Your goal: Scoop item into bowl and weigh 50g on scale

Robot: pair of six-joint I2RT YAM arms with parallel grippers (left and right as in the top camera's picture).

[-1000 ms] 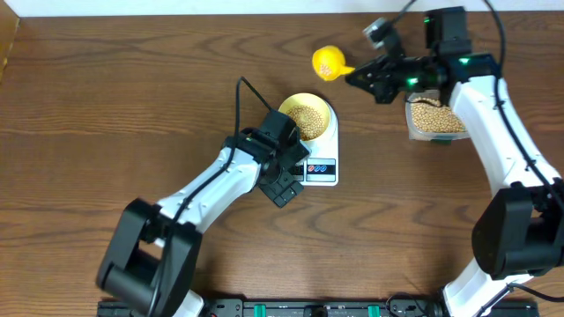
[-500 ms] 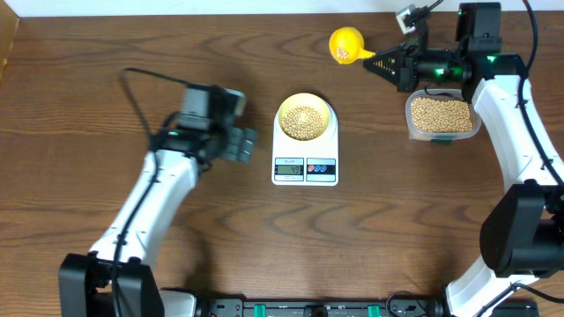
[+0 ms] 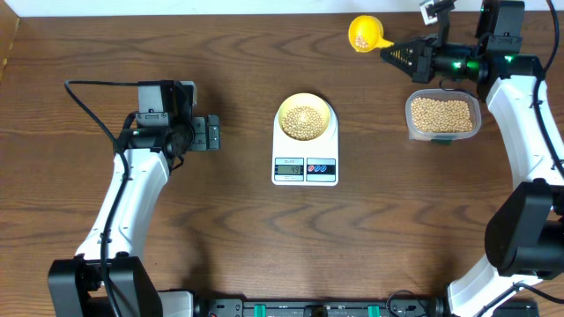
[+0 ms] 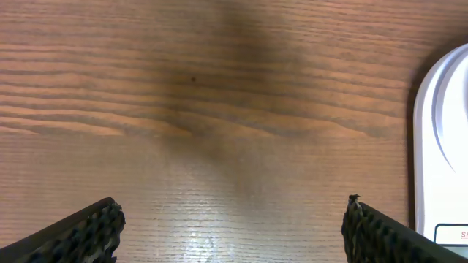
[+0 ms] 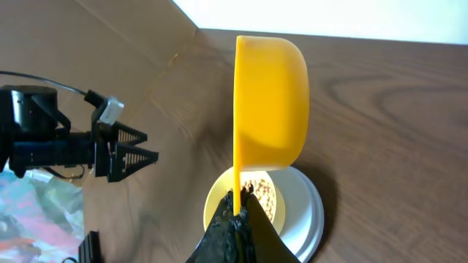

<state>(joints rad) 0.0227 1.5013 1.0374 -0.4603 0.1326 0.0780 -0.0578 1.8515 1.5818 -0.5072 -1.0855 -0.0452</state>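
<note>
Right hand with yellow scoop near bean tub

The left gripper now sits far out to the left over bare wood, well apart from the white rectangular digital scale. A second ago it hung over the scale's front-left corner, covering the grey display, which now shows in full. Its arm lies along the left side of the brown wooden table instead of reaching in diagonally. The right gripper, pinching the handle of the small yellow plastic scoop, is farther right and nearer the table's far edge. The scoop, earlier just beyond the pale yellow-green round bowl, is now well apart from it. The right arm no longer covers the clear rounded-square plastic tub, whose whole rim shows.
</note>
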